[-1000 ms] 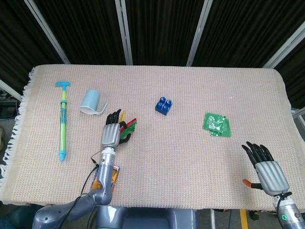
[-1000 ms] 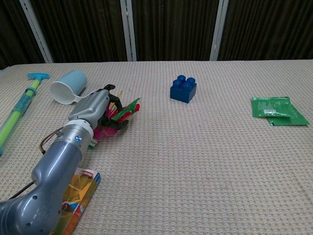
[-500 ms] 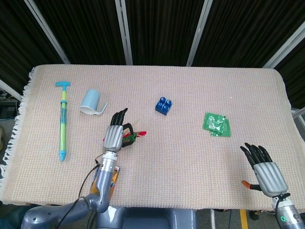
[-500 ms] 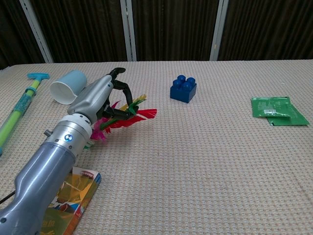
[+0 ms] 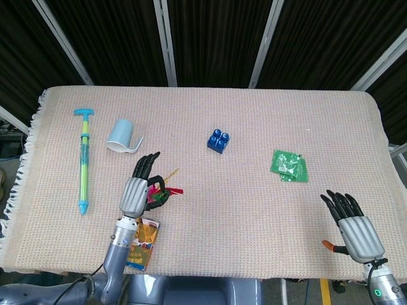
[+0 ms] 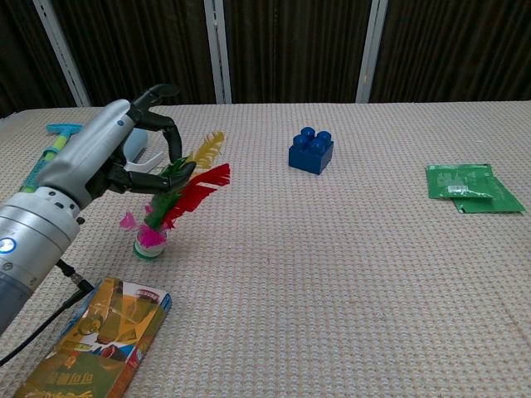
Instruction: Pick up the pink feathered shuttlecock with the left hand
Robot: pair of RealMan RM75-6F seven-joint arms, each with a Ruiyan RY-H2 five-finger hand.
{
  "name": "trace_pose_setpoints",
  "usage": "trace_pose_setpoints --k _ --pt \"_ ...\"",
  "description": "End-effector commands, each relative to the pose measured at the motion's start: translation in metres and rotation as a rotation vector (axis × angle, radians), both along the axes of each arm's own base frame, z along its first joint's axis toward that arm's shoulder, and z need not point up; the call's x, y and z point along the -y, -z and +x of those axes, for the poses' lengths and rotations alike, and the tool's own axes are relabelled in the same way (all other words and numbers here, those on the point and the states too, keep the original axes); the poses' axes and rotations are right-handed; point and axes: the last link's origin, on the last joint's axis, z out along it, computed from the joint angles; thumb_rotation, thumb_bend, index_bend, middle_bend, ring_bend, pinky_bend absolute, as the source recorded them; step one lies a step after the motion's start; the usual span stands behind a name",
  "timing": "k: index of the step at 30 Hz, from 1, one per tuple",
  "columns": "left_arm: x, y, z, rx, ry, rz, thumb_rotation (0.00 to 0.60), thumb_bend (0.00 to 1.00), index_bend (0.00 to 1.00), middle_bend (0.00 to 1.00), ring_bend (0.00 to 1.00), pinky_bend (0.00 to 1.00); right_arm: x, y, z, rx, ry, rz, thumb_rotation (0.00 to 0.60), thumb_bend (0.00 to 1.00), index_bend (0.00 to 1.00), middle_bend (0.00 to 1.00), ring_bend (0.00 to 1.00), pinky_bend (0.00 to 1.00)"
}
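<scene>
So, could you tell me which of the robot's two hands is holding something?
The left hand: its fingers pinch the shuttlecock by its feathers, tilted up on the table. The right hand holds nothing, fingers spread.

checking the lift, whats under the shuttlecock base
In the chest view the shuttlecock stands on its base, tilted up by the left hand; only bare woven table cover shows beneath.

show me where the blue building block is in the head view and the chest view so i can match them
Head view: the blue building block sits on the cloth in the upper middle, right of the pale blue cup.
Chest view: the block sits in the upper middle, right of the left robot hand, which holds the feathered shuttlecock.
Shared landmark: the green packet, off to the block's right in both views.
</scene>
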Motion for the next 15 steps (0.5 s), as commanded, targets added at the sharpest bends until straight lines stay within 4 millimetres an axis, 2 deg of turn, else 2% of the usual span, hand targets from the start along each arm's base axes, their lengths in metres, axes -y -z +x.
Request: trace_pose_setpoints --k 1,7,9,10,12,13,15 --pt "0.007 -0.012 -0.011 -0.004 -0.006 0.027 0.575 0.36 0.66 0.03 0.00 0.00 -0.001 0.000 0.000 -0.001 -0.001 -0.002 0.600 0.05 0.00 0.00 0.00 0.00" --pt "0.021 -0.023 -0.032 -0.028 -0.006 0.053 0.576 0.36 0.65 0.04 0.00 0.00 -0.001 0.002 0.001 -0.010 -0.005 -0.006 0.600 0.05 0.00 0.00 0.00 0.00" --pt "0.026 -0.026 -0.037 -0.017 -0.011 0.046 0.576 0.35 0.62 0.03 0.00 0.00 -0.002 0.003 0.002 -0.014 -0.004 -0.006 0.600 0.05 0.00 0.00 0.00 0.00" --pt "0.028 -0.028 -0.039 -0.015 -0.008 0.048 0.576 0.34 0.57 0.03 0.00 0.00 -0.002 0.004 0.001 -0.016 -0.003 -0.006 0.600 0.05 0.00 0.00 0.00 0.00" --pt "0.033 -0.034 -0.040 0.005 0.005 0.059 0.577 0.31 0.38 0.01 0.00 0.00 -0.002 0.005 0.001 -0.021 0.000 -0.004 0.600 0.05 0.00 0.00 0.00 0.00" --pt "0.034 -0.036 -0.041 0.009 0.011 0.064 0.577 0.28 0.22 0.00 0.00 0.00 -0.001 0.005 0.001 -0.022 0.001 -0.003 0.600 0.05 0.00 0.00 0.00 0.00" --pt "0.036 -0.043 -0.042 0.009 0.021 0.074 0.574 0.21 0.03 0.00 0.00 0.00 -0.001 0.006 0.001 -0.025 0.002 -0.001 0.600 0.05 0.00 0.00 0.00 0.00"
